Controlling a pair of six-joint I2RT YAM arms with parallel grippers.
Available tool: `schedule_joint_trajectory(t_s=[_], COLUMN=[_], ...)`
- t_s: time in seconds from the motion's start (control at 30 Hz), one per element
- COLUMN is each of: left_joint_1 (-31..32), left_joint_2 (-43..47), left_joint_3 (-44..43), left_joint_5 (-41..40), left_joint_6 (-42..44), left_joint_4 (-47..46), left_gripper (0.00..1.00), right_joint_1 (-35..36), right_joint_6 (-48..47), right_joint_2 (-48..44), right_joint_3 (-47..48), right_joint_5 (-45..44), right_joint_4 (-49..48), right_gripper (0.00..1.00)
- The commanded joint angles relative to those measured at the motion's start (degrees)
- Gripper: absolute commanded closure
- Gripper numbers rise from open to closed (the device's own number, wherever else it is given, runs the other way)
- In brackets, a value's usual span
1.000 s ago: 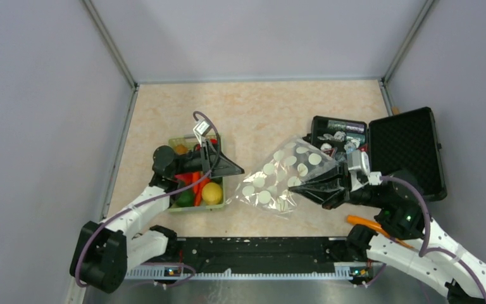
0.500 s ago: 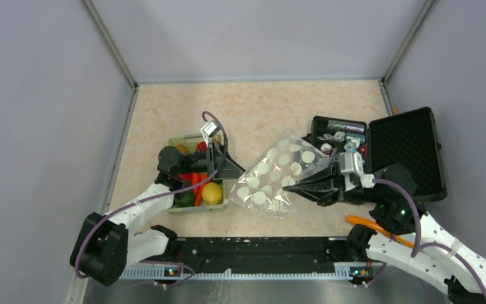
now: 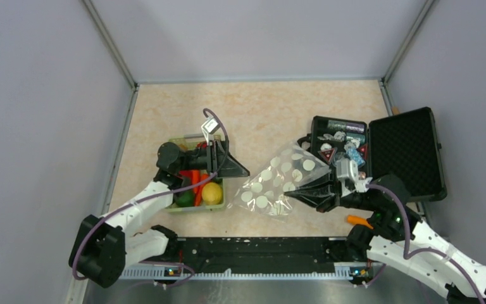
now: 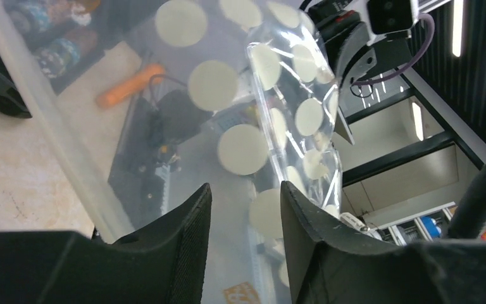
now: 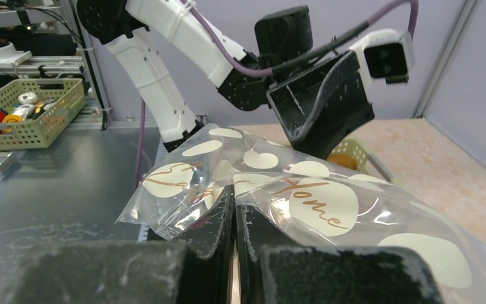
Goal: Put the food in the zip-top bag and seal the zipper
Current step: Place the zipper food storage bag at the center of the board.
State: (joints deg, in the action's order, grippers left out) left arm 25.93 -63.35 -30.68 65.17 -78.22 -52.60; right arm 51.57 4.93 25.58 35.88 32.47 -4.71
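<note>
The zip-top bag [image 3: 277, 180], clear with white dots, hangs off the table between the two arms. My right gripper [image 3: 293, 191] is shut on its right edge, and the film is pinched between the fingers [image 5: 223, 218]. My left gripper [image 3: 243, 171] points at the bag's left end. Its jaws are apart, and bag film [image 4: 243, 149] shows in the gap [image 4: 245, 190]; I cannot tell whether they touch it. The zipper [image 4: 44, 120] is a whitish strip slanting across the left wrist view. The food [image 3: 212, 192], a yellow piece, orange carrots and a green piece, lies in the pale green basket [image 3: 197, 209]. One carrot [image 3: 359, 221] lies by the right arm.
An open black case [image 3: 405, 149] with shiny packets stands at the right, just behind the bag. The basket sits under the left arm. Grey walls close in the tabletop [image 3: 259, 107] on three sides.
My left gripper has moved right toward the bag and its jaws have narrowed. My right gripper has lowered the bag a little, uncovering more of the case.
</note>
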Motion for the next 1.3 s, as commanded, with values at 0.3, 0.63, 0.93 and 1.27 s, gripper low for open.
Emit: schedule_joint_trajectory(t_s=[0.3, 0.63, 0.93, 1.27], left_joint_1=[0.1, -0.5, -0.6, -0.6], left_joint_2=[4.7, 12.8, 13.4, 9.9], left_joint_3=[-17.4, -18.5, -16.3, -17.3], left_joint_5=[-13.9, -41.0, -42.4, -41.1], left_joint_6=[45.3, 50.5, 51.0, 53.2], left_joint_4=[60.8, 76.6, 76.5, 76.5], left_gripper=[0.22, 0.11, 0.09, 0.08], right_joint_1=[-0.6, -4.9, -13.3, -13.3], right_joint_6=[5.9, -1.1, 15.2, 35.2], right_joint_2=[6.1, 20.3, 24.5, 14.8], right_joint_3=[-2.0, 6.5, 8.5, 4.9], right_joint_5=[-18.8, -2.3, -13.6, -38.9], right_joint_4=[4.3, 8.4, 26.3, 46.7], right_gripper=[1.0, 1.0, 0.99, 0.65])
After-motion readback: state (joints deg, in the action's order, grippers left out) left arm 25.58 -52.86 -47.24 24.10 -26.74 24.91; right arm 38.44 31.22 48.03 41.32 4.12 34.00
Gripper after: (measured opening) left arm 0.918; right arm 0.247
